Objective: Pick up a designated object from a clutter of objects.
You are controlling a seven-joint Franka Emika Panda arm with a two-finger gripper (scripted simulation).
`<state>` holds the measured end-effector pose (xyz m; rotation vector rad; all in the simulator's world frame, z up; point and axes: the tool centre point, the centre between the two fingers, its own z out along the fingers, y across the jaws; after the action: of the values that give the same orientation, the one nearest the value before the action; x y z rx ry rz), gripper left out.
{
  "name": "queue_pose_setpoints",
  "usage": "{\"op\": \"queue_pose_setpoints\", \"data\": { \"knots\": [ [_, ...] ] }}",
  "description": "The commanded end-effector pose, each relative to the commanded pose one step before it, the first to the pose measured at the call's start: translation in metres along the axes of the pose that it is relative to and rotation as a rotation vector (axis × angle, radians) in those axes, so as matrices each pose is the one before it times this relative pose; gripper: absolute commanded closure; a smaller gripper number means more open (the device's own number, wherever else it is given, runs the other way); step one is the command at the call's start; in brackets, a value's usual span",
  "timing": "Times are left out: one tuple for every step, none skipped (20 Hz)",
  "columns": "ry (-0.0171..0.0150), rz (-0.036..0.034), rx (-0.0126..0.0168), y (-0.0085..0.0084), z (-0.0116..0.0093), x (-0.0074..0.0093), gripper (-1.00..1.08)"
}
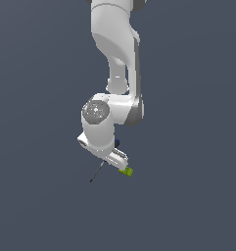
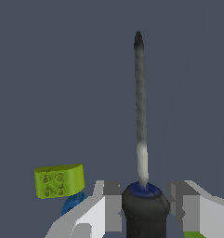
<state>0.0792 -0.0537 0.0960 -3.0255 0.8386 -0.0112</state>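
Observation:
The designated object, a slim screwdriver, has a long dark metal shaft running away from the camera in the wrist view. Its black handle has a blue ring at the neck. My gripper is shut on that handle, with one finger pressed against each side. In the exterior view the gripper hangs under the white wrist. The thin screwdriver shaft sticks out from it toward the exterior view's left. The handle's dark end shows there.
From the clutter of objects, a lime-green block with studs lies close beside the gripper, and a small blue peg sits partly behind one finger. The lime-green block also shows just past the fingers. A plain grey surface lies all around.

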Motion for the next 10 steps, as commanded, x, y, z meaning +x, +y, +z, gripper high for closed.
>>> {"op": "queue_pose_setpoints", "data": {
  "knots": [
    [0.00064,0.00039,0.00024,0.00439,-0.02474,0.00742,1.08],
    [0.00000,0.00000,0.00000,0.00186,-0.01062,0.00309,1.08],
    [-0.00040,0.00007,-0.00027,0.00190,-0.01056,0.00324,1.08],
    [0.00000,0.00000,0.00000,0.00192,-0.01104,0.00323,1.08],
    [-0.00056,0.00008,-0.00040,0.00192,-0.01071,0.00338,1.08],
    [0.00000,0.00000,0.00000,0.00191,-0.01106,0.00326,1.08],
    [-0.00056,0.00004,-0.00041,0.00184,-0.01051,0.00335,1.08],
    [0.00000,0.00000,0.00000,0.00186,-0.01083,0.00323,1.08],
    [-0.00039,0.00000,-0.00029,0.00178,-0.01041,0.00328,1.08],
    [0.00000,0.00000,0.00000,0.00181,-0.01060,0.00319,1.08]
  ]
}}
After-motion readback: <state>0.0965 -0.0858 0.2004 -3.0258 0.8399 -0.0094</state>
